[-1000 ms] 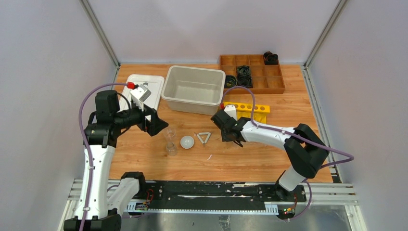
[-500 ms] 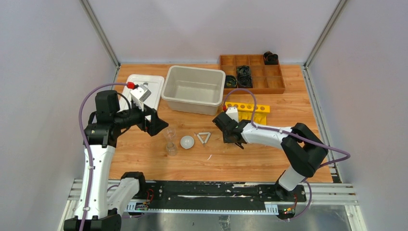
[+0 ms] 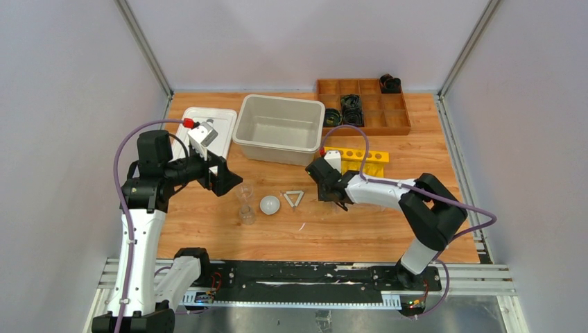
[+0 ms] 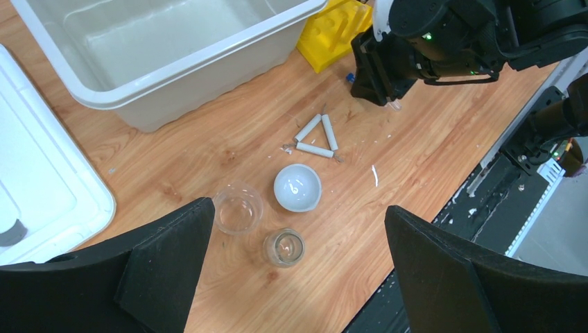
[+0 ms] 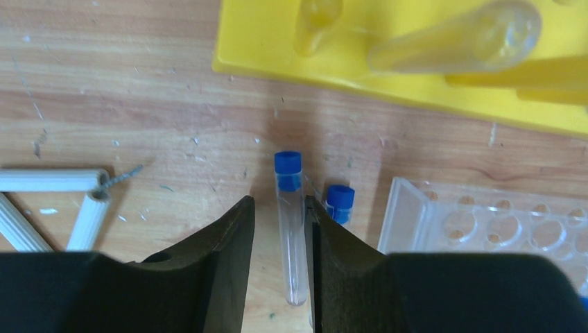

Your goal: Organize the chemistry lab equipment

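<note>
Glass beakers (image 4: 238, 208) two, blue-capped tubes (image 5: 290, 222) two, one white dish (image 4: 297, 187)

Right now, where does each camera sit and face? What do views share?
Top external: high behind the arm bases, looking down at the table; both arms show.
Left wrist: on the raised left arm, facing down at white dish and beakers; open left gripper fills bottom corners.
Right wrist: low over the wood, facing down at a blue-capped tube between right gripper fingertips.
Shared: both wrist views show the triangle frame and yellow rack.
</note>
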`<state>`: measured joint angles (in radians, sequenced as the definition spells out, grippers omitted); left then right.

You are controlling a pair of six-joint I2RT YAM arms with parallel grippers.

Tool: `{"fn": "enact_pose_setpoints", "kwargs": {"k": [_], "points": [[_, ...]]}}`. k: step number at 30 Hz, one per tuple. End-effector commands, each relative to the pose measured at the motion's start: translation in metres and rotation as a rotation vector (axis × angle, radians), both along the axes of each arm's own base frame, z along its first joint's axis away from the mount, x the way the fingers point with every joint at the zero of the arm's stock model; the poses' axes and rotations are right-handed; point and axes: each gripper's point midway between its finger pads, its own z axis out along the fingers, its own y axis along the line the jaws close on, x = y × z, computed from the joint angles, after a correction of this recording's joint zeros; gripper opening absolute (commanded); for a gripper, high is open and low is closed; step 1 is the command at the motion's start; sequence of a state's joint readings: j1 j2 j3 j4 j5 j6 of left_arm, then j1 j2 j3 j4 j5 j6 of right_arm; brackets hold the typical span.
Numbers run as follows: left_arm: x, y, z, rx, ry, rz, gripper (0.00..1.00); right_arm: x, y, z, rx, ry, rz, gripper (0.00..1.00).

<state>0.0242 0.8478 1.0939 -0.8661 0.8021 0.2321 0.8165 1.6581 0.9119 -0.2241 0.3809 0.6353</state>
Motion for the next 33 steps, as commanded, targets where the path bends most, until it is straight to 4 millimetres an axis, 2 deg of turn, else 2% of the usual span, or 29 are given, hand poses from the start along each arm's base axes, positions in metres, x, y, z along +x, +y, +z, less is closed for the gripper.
{"fn": "enact_pose_setpoints", "kwargs": {"k": [1, 4, 8, 10, 12, 14, 19, 26, 28, 31, 33], "points": [[-0.002, 0.0, 0.015, 0.004, -0.056, -0.005, 1.0, 0.005, -0.002, -0.013, -0.007, 0.045, -0.01, 0.35], [-0.002, 0.0, 0.015, 0.004, -0.055, -0.005, 1.0, 0.005, 0.004, -0.015, 0.01, 0.057, 0.003, 0.27], [-0.001, 0.0, 0.018, 0.002, -0.056, -0.003, 1.0, 0.003, 0.014, -0.012, 0.05, 0.074, 0.027, 0.09], [-0.001, 0.0, 0.019, 0.002, -0.06, -0.002, 1.0, 0.001, 0.019, -0.003, 0.074, 0.065, 0.041, 0.01], [-0.001, -0.001, 0.022, -0.003, -0.064, -0.003, 1.0, 0.0, 0.027, 0.014, 0.108, 0.033, 0.063, 0.0], [-0.002, -0.001, 0.025, -0.011, -0.064, -0.002, 1.0, -0.003, 0.039, 0.042, 0.162, -0.02, 0.094, 0.0], [-0.005, -0.005, 0.025, -0.036, -0.046, -0.016, 1.0, -0.014, 0.08, 0.131, 0.356, -0.171, 0.195, 0.0], [-0.001, -0.008, 0.029, -0.077, -0.019, -0.004, 1.0, -0.013, 0.158, 0.249, 0.742, -0.381, 0.328, 0.0], [-0.003, -0.01, 0.03, -0.093, -0.011, -0.013, 1.0, -0.018, 0.182, 0.276, 0.837, -0.397, 0.378, 0.0], [-0.002, -0.012, 0.032, -0.117, -0.006, 0.001, 1.0, -0.024, 0.21, 0.297, 0.927, -0.372, 0.425, 0.0], [-0.001, -0.013, 0.033, -0.143, 0.001, 0.012, 0.99, -0.029, 0.219, 0.311, 0.978, -0.41, 0.442, 0.0]]}}
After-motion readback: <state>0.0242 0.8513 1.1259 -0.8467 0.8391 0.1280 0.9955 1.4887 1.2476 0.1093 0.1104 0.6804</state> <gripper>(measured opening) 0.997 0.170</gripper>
